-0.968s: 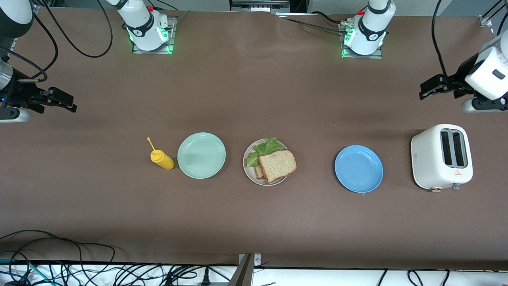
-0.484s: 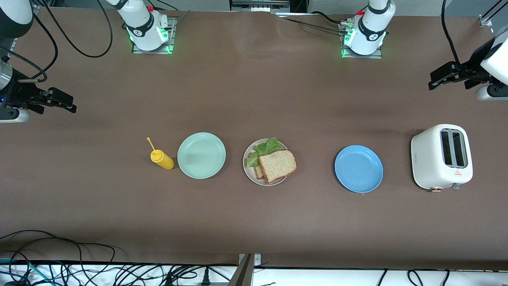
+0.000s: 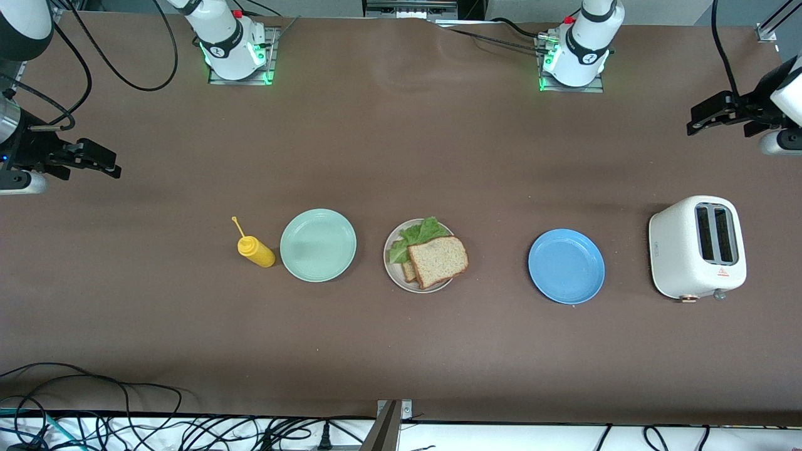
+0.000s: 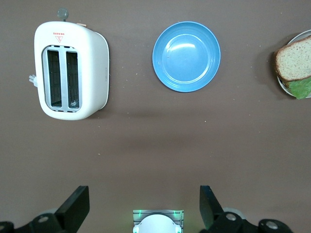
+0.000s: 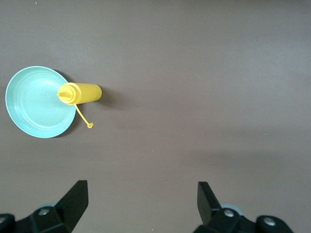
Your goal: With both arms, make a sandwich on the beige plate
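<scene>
Brown bread sandwich assembled on beige plate, frame centre.

Lettuce protrudes under the top slice. Mint-green plate and blue plate flank it. Left gripper hangs open above the toaster; right gripper hangs open over bare table at the opposite frame edge.

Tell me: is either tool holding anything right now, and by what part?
Nothing is held. The left tool and right tool are both open and empty, up over bare table.
</scene>
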